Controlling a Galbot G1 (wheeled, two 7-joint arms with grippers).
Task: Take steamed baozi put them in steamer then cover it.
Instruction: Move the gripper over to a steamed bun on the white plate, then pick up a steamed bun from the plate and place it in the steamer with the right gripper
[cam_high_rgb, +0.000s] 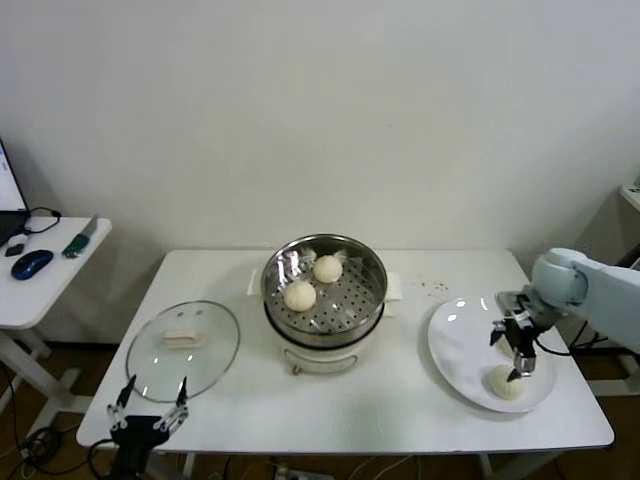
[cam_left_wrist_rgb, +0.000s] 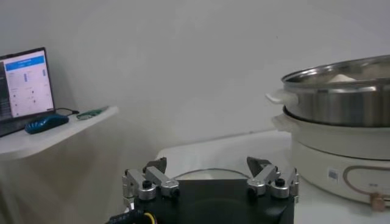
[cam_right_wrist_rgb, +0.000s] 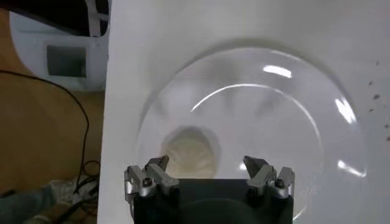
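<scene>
right gripper (cam_high_rgb: 518, 352) fingers spread, empty, above baozi (cam_high_rgb: 506, 382) on white plate (cam_high_rgb: 458, 335) | left gripper (cam_high_rgb: 148, 412) fingers spread, empty, beside glass lid (cam_high_rgb: 183, 350) at table (cam_high_rgb: 400, 405) edge

Two baozi (cam_high_rgb: 313, 282) in steamer (cam_high_rgb: 372, 290), cover (cam_high_rgb: 183, 349) off

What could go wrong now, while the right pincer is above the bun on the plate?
1. The baozi on the plate lies close to the rim of the white plate, near the table's front edge; a push from the open right pincer might roll it off.
2. In the right wrist view the baozi sits off-centre between the fingers, so the grasp may slip.
</scene>
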